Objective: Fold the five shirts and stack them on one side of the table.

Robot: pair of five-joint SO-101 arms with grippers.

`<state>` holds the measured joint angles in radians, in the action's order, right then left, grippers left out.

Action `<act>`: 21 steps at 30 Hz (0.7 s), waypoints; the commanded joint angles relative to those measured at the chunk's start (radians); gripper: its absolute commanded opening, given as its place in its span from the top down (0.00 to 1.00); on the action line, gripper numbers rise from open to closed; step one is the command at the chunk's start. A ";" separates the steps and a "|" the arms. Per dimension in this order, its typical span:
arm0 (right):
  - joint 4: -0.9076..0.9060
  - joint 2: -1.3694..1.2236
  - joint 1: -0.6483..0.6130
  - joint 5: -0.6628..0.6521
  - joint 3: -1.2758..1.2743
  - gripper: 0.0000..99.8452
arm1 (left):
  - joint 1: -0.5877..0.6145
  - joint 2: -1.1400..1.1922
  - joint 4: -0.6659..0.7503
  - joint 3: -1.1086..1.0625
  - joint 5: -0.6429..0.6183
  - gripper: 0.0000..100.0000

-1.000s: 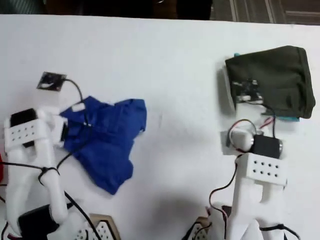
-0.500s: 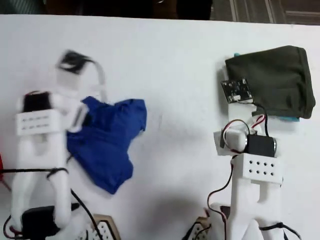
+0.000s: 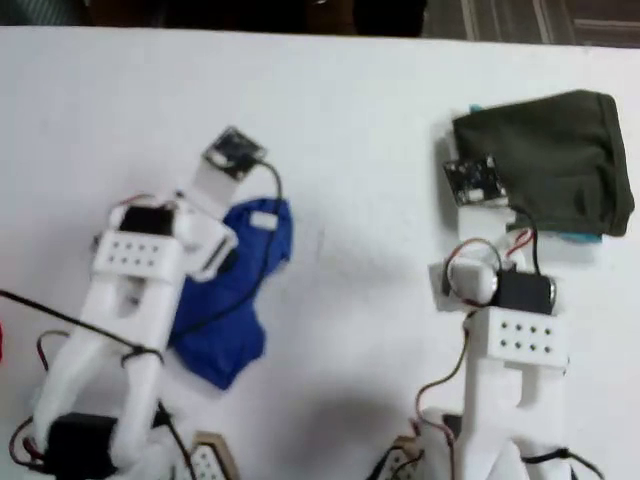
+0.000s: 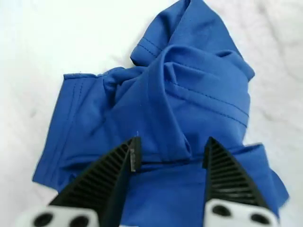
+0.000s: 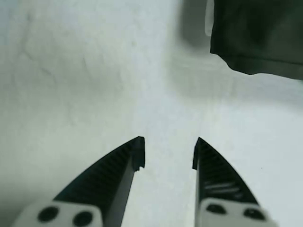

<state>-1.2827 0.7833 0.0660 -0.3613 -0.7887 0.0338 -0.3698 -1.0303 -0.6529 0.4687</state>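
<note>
Crumpled blue cotton shirt (image 3: 228,335): lower left of high view, bunched, unfolded, on white counter (image 3: 350,110). Left gripper (image 4: 173,146): poised above shirt, jaws spread wide, holding nothing. Folded dark green shirt pile (image 3: 550,165): upper right, teal edge beneath. Right gripper (image 5: 168,146): over bare counter just beside pile, jaws parted, empty. Step judged: start of blue shirt's fold. Next move calls for pinching hem, spreading cloth flat.
</note>
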 commanded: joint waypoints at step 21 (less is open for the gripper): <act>0.021 0.016 -0.031 0.020 0.006 0.83 | 0.075 0.186 -0.267 0.427 -0.043 0.97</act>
<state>-1.2827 0.7833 0.0583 -0.3613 -0.7887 0.0875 -0.1811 -1.2589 -0.2908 0.4365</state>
